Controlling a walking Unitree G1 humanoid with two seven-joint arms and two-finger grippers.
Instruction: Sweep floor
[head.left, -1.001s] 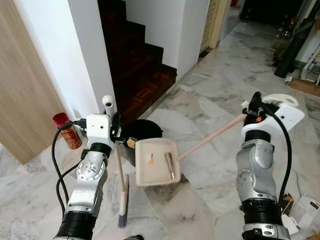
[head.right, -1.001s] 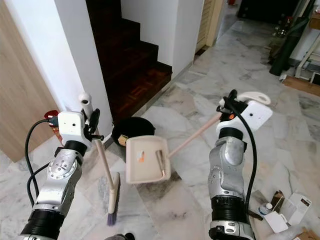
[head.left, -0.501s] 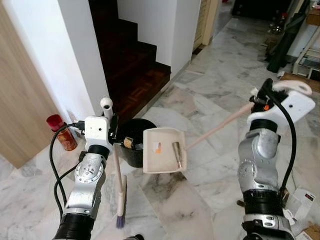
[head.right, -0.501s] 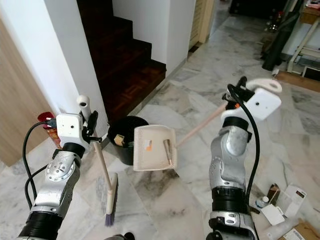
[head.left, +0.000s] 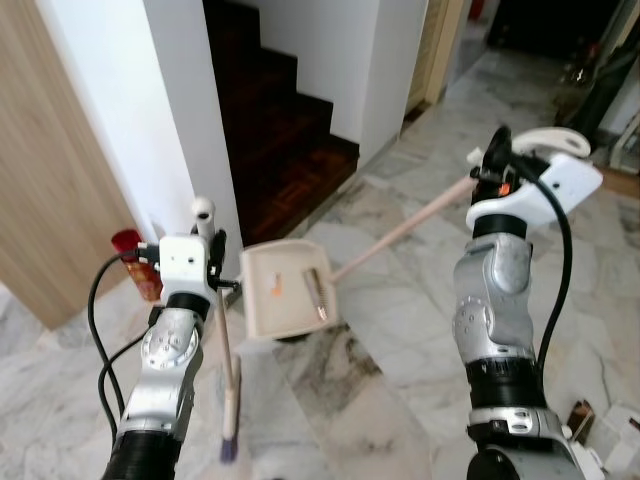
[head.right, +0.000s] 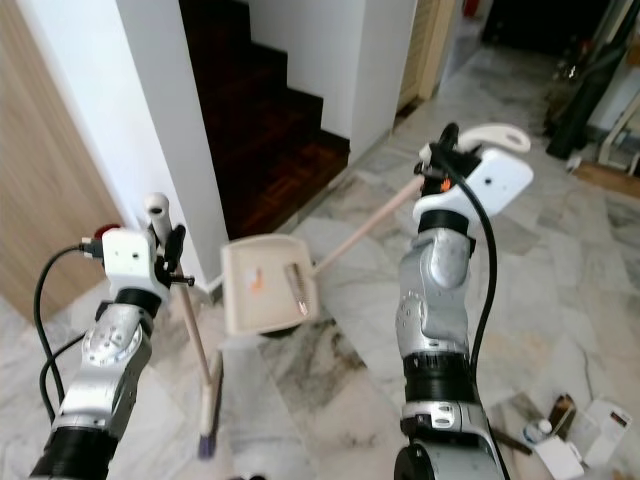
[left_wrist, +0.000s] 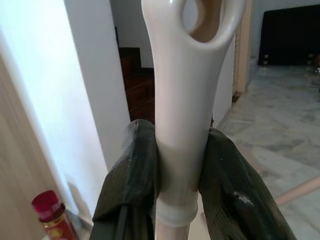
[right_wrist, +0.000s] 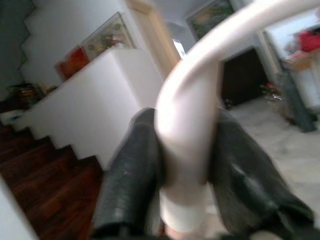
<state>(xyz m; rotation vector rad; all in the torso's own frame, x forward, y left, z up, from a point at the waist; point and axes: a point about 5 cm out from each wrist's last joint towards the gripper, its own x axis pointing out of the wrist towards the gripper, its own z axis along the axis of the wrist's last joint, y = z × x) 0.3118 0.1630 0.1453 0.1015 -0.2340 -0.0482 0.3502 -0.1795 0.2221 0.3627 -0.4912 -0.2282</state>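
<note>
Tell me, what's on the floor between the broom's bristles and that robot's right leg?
Nothing: in the left eye view, only bare marble floor lies between the broom bristles and the right side; the raised dustpan hangs farther ahead.

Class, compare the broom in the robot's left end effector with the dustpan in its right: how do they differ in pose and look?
The broom hangs nearly upright, bristles low near the floor; the dustpan is lifted, its long handle slanting up to the right end effector. The dustpan tray carries small bits of debris; the broom ends in dark bristles. Both are cream, each clamped at its looped handle top, the broom by the left end effector.
</note>
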